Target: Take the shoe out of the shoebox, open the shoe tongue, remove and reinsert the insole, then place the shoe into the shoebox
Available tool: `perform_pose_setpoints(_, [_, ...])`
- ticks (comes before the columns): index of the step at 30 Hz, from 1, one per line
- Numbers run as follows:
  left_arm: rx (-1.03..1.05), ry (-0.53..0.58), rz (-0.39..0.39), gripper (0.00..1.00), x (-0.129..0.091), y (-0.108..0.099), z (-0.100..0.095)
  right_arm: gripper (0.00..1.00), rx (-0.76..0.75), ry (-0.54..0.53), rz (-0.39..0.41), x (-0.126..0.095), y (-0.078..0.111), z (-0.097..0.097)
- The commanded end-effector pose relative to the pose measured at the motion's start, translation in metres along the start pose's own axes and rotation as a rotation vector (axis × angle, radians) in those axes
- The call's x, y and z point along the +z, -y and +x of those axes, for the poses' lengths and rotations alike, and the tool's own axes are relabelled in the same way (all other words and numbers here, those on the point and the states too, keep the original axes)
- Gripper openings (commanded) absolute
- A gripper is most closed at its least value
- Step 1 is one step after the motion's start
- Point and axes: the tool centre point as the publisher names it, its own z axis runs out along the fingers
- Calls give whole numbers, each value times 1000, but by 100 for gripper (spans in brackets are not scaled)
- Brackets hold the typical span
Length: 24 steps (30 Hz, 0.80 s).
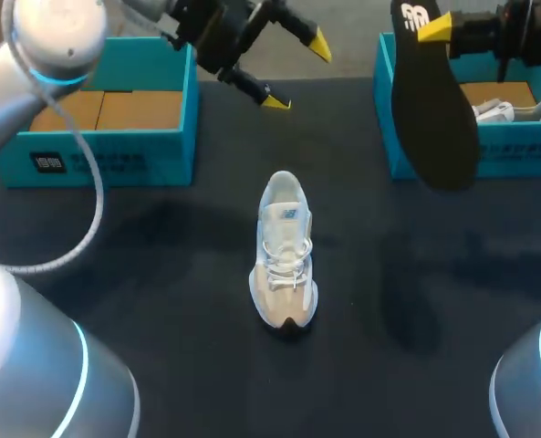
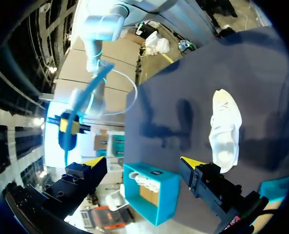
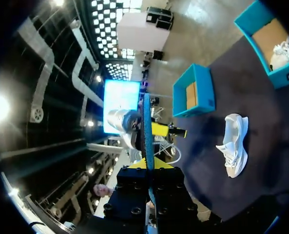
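Observation:
A white and beige shoe [image 1: 285,252] stands upright on the dark table, toe toward the near edge; it also shows in the wrist views [image 2: 225,127] [image 3: 235,144]. My right gripper [image 1: 431,27] is raised at the far right, shut on a black insole [image 1: 434,100] that hangs down over the right shoebox [image 1: 507,155]. In the right wrist view the insole [image 3: 147,127] stands edge-on between the fingers of that gripper [image 3: 151,165]. My left gripper [image 1: 297,73] hovers open and empty beyond the shoe, beside the left shoebox [image 1: 106,157]; its fingers [image 2: 143,162] are spread wide.
The left teal shoebox holds only brown cardboard. The right teal shoebox holds a second white shoe [image 1: 513,111]. Dark table lies bare around the standing shoe on both sides and in front.

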Motion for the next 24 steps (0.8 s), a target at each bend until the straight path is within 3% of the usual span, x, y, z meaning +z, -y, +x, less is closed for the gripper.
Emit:
perform_pose_setpoints(1, [10, 201, -26, 100, -5, 10, 3, 0, 58, -18, -49, 9, -3, -8])
perform_pose_setpoints(4, [18, 226, -17, 100, -6, 13, -1, 0, 66, -22, -181, 9, -12, -12])
perform_pose_setpoints(21, [177, 437, -4, 100, -11, 29, -36, 0, 66, -22, -181, 9, -12, -12])
perform_pose_setpoints(24, [190, 454, 0, 100, -11, 32, -39, 0, 140, 6, -185, 1, -5, -16])
